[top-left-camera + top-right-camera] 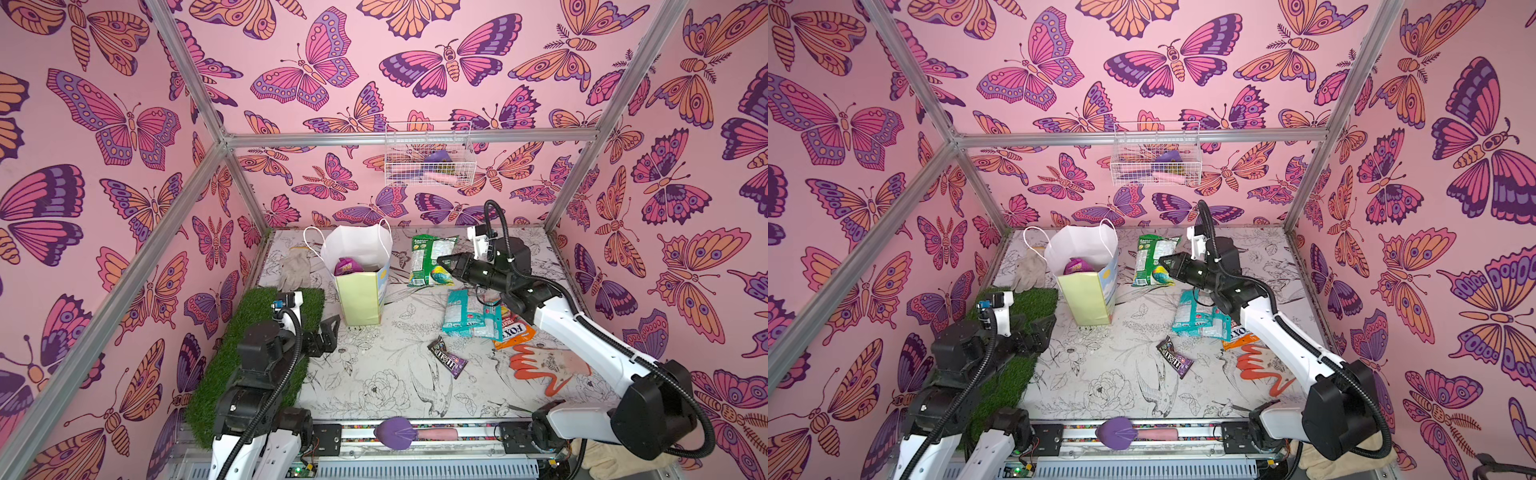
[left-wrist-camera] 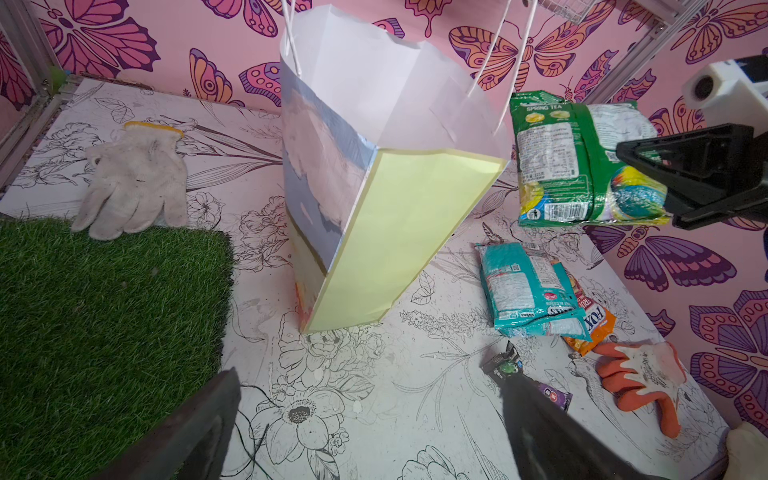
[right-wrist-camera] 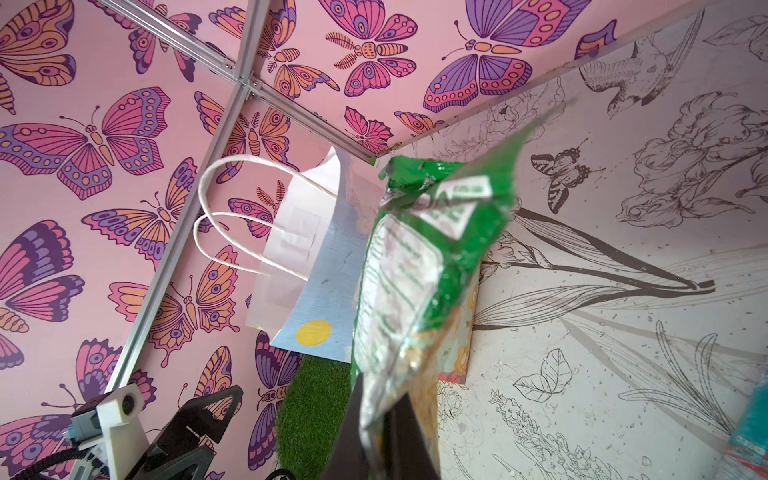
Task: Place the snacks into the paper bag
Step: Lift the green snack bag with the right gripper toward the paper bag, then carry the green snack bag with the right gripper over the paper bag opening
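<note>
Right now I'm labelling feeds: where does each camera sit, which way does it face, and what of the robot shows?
Top views: high behind the robot, looking down at the paper bag; both arms show.
Left wrist: on the left arm, facing the bag; the open left hand shows.
Right wrist: on the right arm, looking along the shut right hand gripping the green packet.
Shared: the bag, in all views.
</note>
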You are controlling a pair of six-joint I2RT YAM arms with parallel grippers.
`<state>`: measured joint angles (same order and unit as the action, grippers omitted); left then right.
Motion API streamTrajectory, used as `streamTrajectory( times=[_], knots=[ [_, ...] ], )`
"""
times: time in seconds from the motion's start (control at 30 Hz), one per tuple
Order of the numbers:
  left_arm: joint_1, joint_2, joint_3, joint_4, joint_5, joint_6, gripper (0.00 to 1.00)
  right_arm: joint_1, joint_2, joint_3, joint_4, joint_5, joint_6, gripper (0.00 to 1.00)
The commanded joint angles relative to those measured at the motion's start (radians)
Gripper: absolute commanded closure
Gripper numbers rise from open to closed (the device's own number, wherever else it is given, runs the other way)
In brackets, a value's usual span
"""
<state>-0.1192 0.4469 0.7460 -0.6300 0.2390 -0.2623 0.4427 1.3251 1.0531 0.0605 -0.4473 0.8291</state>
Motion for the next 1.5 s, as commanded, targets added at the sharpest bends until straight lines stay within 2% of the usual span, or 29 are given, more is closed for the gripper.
streamTrajectory(
  times=[0.0, 0.9, 1.47],
  knots=[
    [-0.005, -0.005, -0.016, -0.016, -0.004, 0.009, 0.00, 0.017, -0.039, 0.048, 0.031, 0.012, -0.022, 1.00],
    [-0.008, -0.007, -0.015, -0.016, -0.004, 0.008, 0.00, 0.121, -0.094, 0.100, 0.065, 0.016, -0.093, 1.00],
    [-0.007, -0.007, -0.015, -0.016, -0.003, 0.010, 0.00, 0.172, -0.073, 0.160, 0.087, 0.037, -0.137, 1.00]
  ],
)
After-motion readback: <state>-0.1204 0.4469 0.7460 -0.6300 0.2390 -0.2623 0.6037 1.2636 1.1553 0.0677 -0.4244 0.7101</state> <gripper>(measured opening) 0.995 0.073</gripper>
